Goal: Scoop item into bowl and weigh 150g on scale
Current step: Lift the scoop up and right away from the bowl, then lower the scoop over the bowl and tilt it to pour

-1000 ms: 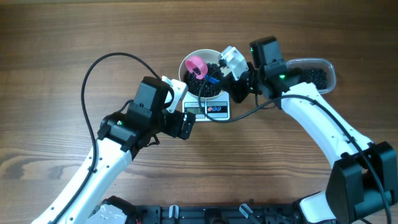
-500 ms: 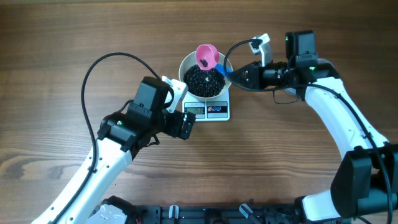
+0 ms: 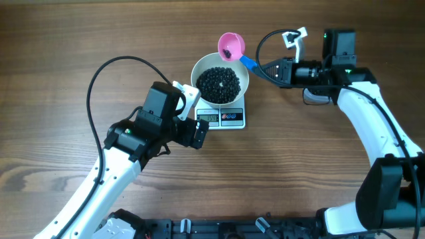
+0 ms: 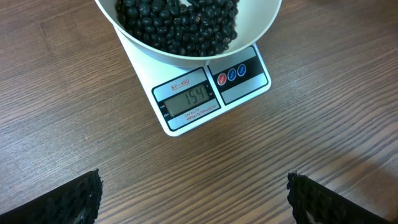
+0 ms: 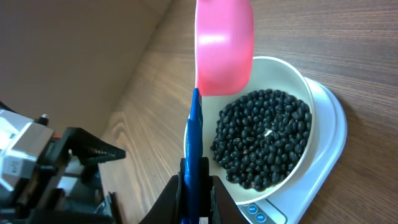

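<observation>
At mid-table (image 3: pixel 80 40), on the white scale (image 3: pixel 226 121): round white bowl (image 3: pixel 199 74), upright, mouth up, overhanging the platform on the far side and both flanks. Inside it, the beans (image 3: pixel 220 84): small, round, glossy black, heaped loose below the rim, with a strip of bare white wall showing round most of the heap. Scale's display edge turned toward the robot and left uncovered by the bowl; grey display (image 4: pixel 188 102) reading 154, small round buttons beside it.

Just beyond the bowl's far rim, over bare wood: pink scoop cup (image 3: pixel 231 46), mouth up, a few dark beans inside. Blue handle (image 3: pixel 249 63) slanting from the cup back and rightward, close by the bowl's far-right rim; long axis diagonal, cup end farthest from the robot. Right gripper (image 3: pixel 267 68) clamped tight on the handle's end, one finger (image 5: pixel 214 193) on each side of the blue strip in the wrist view.

By the scale's near-left corner: left gripper (image 3: pixel 194 114), jaws spread wide, holding nothing, black ridged pads (image 4: pixel 68 199) at the lower corners of its wrist view, the scale's display ahead between them. Contact with the scale not discernible from overhead.

Plain wood grain to the left of the bowl, beyond the scoop and in front of the scale; right flank taken up by the right arm and its cable.
</observation>
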Motion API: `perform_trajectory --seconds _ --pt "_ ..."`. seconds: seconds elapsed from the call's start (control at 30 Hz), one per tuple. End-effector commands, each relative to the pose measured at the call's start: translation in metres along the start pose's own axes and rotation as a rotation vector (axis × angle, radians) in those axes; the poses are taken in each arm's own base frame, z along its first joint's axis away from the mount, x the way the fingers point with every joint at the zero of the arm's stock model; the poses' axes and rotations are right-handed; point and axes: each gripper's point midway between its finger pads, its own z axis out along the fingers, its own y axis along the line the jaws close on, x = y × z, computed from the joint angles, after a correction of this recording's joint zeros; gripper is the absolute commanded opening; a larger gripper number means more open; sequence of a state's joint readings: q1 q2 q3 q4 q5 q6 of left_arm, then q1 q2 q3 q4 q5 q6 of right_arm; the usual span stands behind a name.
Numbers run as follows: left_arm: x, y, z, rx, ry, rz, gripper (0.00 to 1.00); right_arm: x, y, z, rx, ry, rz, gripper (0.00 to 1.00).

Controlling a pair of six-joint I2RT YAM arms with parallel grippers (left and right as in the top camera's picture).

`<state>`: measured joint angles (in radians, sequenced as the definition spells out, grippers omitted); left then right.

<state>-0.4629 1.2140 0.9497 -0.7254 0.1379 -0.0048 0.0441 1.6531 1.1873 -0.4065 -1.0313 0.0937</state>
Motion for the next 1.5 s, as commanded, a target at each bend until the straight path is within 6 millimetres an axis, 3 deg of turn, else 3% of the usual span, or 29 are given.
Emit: perform_trajectory --seconds 0.0,0.27,0.43,0.57,1.03,1.37,1.47 --pt "-0.007 -0.001 -0.003 -0.005 -0.017 0.003 1.0 -0.007 0.012 -0.002 -0.068 -0.005 -0.001 0.04" --pt "-0.007 -0.001 -0.003 -0.005 -0.017 0.003 1.0 -0.008 0.01 -0.002 -0.059 -0.007 -0.003 0.04" --pt "-0.007 -0.001 -0.003 -0.005 -0.017 0.003 1.0 -0.011 -0.023 -0.003 0.136 -0.025 0.0 0.04" --pt "-0.007 -0.001 -0.003 -0.004 -0.017 0.003 1.0 -0.012 -0.038 -0.006 0.222 -0.034 -0.001 0.04" --pt "-0.007 -0.001 -0.003 -0.004 -0.017 0.003 1.0 -0.004 -0.024 0.011 0.199 0.008 -0.059 0.04" --pt "-0.007 -0.001 -0.003 -0.004 -0.017 0.003 1.0 0.008 -0.031 0.027 0.296 0.064 -0.179 0.04" --pt "-0.007 -0.001 -0.003 -0.004 -0.017 0.003 1.0 0.01 -0.042 0.031 0.417 0.089 -0.239 0.04"
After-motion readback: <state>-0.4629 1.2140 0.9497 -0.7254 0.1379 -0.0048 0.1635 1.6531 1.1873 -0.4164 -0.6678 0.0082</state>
